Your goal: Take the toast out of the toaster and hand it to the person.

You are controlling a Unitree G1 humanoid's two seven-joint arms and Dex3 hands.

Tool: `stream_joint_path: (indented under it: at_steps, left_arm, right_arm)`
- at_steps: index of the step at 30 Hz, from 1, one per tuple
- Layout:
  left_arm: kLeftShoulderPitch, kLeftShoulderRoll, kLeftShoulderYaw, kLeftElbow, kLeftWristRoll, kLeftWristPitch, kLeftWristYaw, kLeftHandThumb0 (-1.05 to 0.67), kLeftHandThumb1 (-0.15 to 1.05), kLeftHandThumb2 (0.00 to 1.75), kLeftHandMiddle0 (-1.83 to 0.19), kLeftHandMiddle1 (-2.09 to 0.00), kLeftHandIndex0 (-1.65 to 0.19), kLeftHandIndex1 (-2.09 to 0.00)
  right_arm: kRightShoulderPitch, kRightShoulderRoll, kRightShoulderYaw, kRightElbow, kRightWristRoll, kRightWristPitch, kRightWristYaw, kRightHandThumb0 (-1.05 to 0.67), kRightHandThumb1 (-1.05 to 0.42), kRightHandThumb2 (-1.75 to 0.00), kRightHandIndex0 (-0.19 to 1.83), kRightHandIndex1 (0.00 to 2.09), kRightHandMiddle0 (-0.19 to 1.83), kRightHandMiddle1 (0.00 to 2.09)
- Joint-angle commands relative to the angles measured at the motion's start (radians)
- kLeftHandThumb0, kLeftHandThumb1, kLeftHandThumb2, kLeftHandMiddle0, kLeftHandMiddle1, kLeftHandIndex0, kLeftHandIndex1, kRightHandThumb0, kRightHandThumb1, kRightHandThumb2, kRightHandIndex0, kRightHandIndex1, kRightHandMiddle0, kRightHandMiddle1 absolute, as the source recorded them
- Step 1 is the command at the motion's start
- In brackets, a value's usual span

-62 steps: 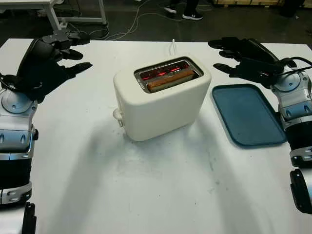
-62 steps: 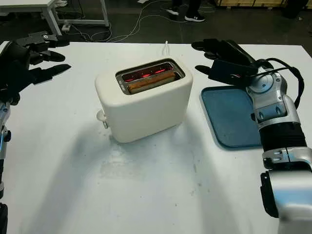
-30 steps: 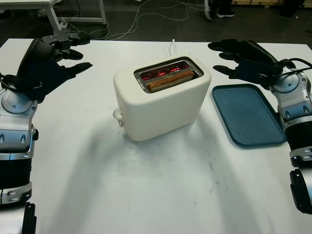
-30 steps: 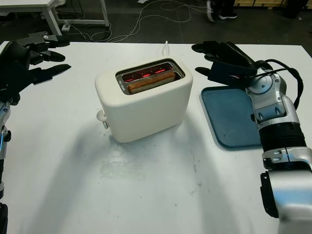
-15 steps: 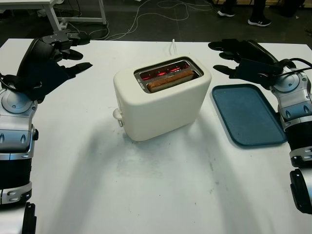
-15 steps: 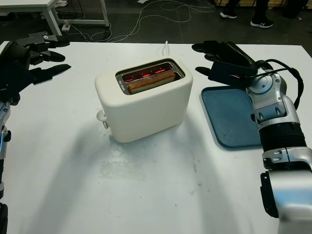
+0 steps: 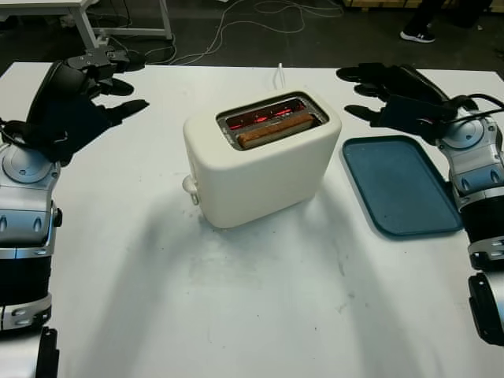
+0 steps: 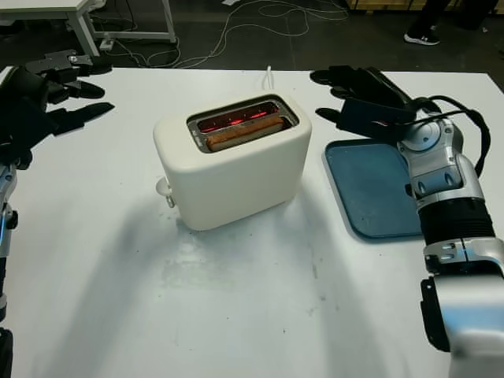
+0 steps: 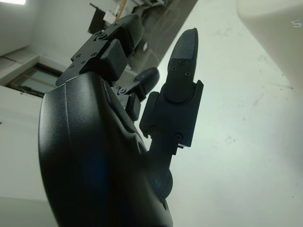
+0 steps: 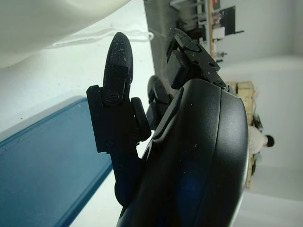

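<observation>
Toast [image 7: 276, 129]: a single browned slice standing on edge in the front slot of the toaster [image 7: 264, 161], its top edge level with the slot opening; the rear slot glows red. The cream toaster stands near the middle of the white table [image 7: 260, 307], set at an angle to the table edges, with its lever knob [image 7: 190, 186] on the end that faces the table's left edge. A white cord [image 7: 279, 74] runs from behind the toaster toward the far edge.

Blue tray [image 7: 400, 185]: lies flat near the right edge of the table, just beside the toaster but apart from it, with nothing on it.

Left hand [image 7: 75, 102]: raised above the far left corner of the table, well apart from the toaster, fingers extended and holding nothing. In the left wrist view one finger [image 9: 177, 101] points across bare table toward a corner of the toaster body [image 9: 279, 33].

Right hand [image 8: 362, 98]: held above the far end of the tray, near the toaster's right end, fingers extended and holding nothing. The tray lies under this hand; no object stands between either hand and the slots.

Beyond the far edge: dark floor with loose cables [image 7: 236, 24], a table leg [image 7: 87, 27], and a person's shoe [image 7: 415, 35].
</observation>
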Motion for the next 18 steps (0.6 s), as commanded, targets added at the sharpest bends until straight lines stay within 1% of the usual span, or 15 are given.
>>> stream_joint_path:
  at_steps: [1, 11, 18]
  left_arm:
    - [0.011, 0.002, 0.003, -0.006, 0.004, -0.006, 0.007, -0.43, 0.92, 0.09, -0.40, -0.79, -0.56, -0.27]
    - [0.015, -0.004, 0.008, -0.015, -0.003, 0.009, 0.008, -0.42, 0.92, 0.10, -0.39, -0.77, -0.55, -0.25]
    - [0.015, -0.002, 0.007, -0.007, -0.006, -0.004, 0.007, -0.42, 0.92, 0.10, -0.39, -0.77, -0.56, -0.25]
  right_arm:
    - [-0.003, -0.001, -0.001, -0.005, 0.007, -0.001, -0.001, -0.44, -0.92, -0.43, 0.39, 0.00, 0.36, 0.00]
    - [-0.001, 0.001, -0.004, -0.011, 0.012, 0.011, 0.003, -0.42, -0.92, -0.43, 0.38, 0.00, 0.35, 0.00]
    - [-0.001, 0.002, 0.002, -0.012, 0.002, 0.007, -0.004, -0.40, -0.92, -0.42, 0.40, 0.01, 0.36, 0.01]
